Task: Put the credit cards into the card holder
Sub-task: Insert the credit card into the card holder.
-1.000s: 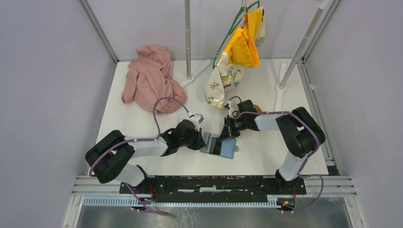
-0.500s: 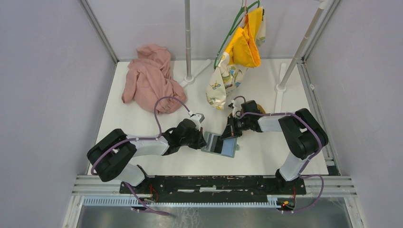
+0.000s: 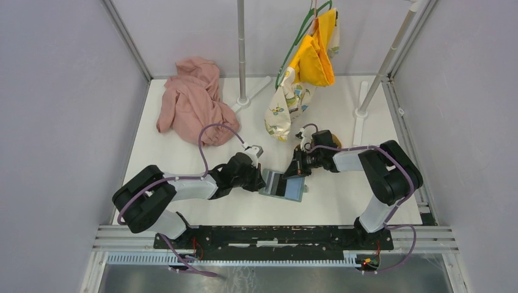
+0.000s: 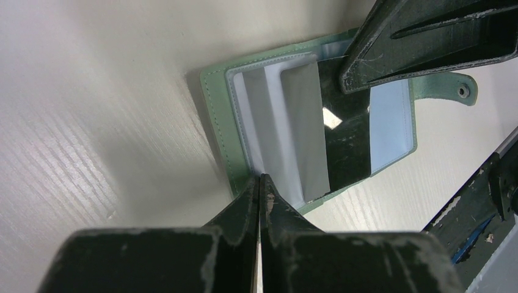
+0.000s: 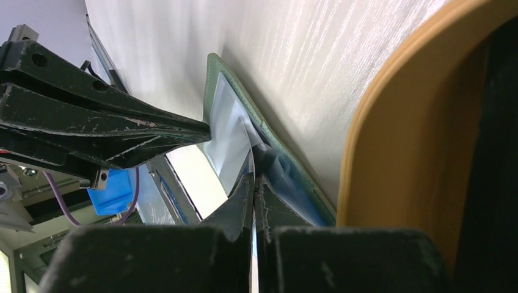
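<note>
the left end effector point(image 4: 259, 180) had its jaws together, tips set on the lower edge of the card holder point(image 4: 215, 122) in the left wrist view. it appeared to pin the holder to the table point(image 3: 342, 201) rather than grip it. the right end effector point(image 4: 347, 72) also had its jaws together. it entered from the upper right of that frame with its tips at the top of a black card point(image 4: 345, 146). whether the card was nipped between them could not be determined.

the card holder lay open and flat at the centre of the top view, between the two end effectors. a pale grey card point(image 4: 302, 134) showed just beside the black one, apparently in a clear sleeve.

the step in hand was judged to be seating the black card in its slot. procedure:
- keep the left tips pressed down so the holder cannot slide.
- push along the card's length at a shallow angle.
- keep the leading edge under the sleeve lip.
- stop once the card sits flush.

a wood tray point(image 5: 379, 122) stood just beside the holder, at the right of the right wrist view, and limited wrist room there. the two end effectors were near each other across the holder, so contact between them was the main hazard. the pink cloth point(image 3: 192, 101), the pole point(image 3: 242, 55) and the hanging garments point(image 3: 314, 58) in the upper part of the top view were well apart and blocked nothing.
</note>
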